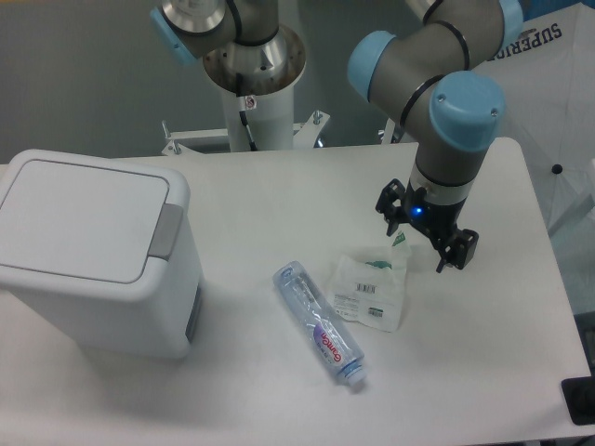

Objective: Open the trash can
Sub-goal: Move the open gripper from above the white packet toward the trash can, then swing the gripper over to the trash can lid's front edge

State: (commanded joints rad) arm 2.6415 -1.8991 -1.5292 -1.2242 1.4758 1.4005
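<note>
Gripper [423,243] spread wide, empty; trash can [93,251] lid down, left side cut off.

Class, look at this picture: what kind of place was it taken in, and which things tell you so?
Probably a robotics lab or test bench, not a home. A grey, blue-jointed robot arm with its tool open hangs over a plain white table, where a large white boxy plastic trash can, lid shut, and a clear plastic bottle are laid out.
</note>
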